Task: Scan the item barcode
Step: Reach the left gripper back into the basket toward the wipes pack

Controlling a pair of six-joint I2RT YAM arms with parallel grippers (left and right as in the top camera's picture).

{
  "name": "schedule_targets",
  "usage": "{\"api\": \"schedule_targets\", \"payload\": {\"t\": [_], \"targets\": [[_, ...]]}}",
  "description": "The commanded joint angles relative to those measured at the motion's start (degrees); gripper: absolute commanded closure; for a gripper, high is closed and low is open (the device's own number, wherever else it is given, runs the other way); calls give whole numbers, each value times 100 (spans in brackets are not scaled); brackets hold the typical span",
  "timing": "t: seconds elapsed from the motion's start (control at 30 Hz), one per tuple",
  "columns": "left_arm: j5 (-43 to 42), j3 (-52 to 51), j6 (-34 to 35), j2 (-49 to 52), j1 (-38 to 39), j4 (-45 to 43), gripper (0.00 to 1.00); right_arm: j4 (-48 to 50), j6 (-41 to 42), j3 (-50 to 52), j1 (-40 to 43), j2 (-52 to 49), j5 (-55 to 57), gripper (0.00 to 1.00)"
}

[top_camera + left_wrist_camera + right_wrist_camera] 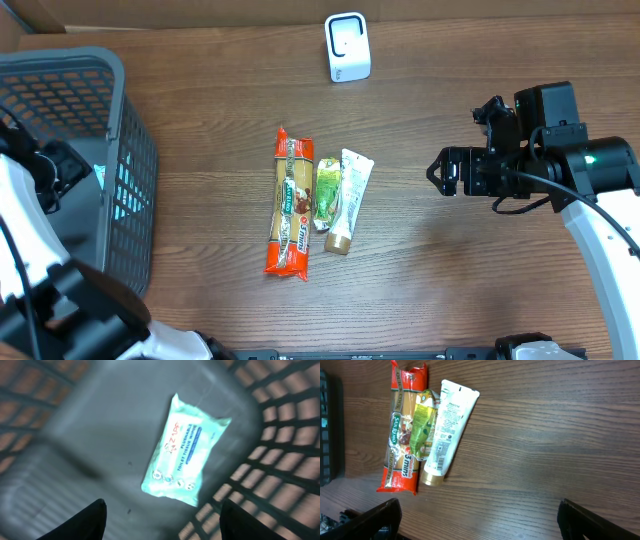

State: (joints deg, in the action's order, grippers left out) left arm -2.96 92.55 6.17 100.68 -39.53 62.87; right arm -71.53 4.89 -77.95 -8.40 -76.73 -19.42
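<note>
Left gripper [162, 510] is hovering spread, empty, over wipes [185, 450] in basket [280, 435]. Right gripper [479, 507], spread too, is probably grabbing tube [447, 425] next for scanner [347, 47].

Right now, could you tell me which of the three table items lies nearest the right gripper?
The white tube: it lies outermost, toward the right gripper, past the green packet and pasta.

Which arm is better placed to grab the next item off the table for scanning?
Right. The right tool, open, hovers over the table facing the tube; the left tool is in the basket above the wipes pack.
</note>
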Motion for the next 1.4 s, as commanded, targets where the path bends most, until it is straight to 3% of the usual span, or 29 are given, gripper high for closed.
{"api": "schedule_targets", "payload": {"t": [0.0,0.53,0.67,0.73,0.9,1.17,1.23,1.3,1.37], "targets": [[-116,-70,-651,509,-33,-74,37,26,-42,-76,-37,20,31,0],[-116,-103,-750,2299,-42,-295,48,116,-42,-76,-37,20,31,0],[-116,-103,-745,2472,-42,-332,67,116,-42,-76,-37,20,31,0],[-155,-103,-745,2527,-42,-361,71,116,-42,-76,-37,20,31,0],[-286,-321,-743,2564,-7,-584,68,114,-42,-76,-37,20,31,0],[-291,-682,-723,2564,35,-872,45,116,-42,-76,-37,20,31,0],[-291,-682,-726,2564,35,-866,45,116,-42,-76,-37,20,31,0],[-310,-680,-723,2564,35,-815,64,118,-42,-76,-37,20,31,0],[-422,-645,-704,2549,33,-752,60,133,-42,-76,-37,20,31,0]]}}
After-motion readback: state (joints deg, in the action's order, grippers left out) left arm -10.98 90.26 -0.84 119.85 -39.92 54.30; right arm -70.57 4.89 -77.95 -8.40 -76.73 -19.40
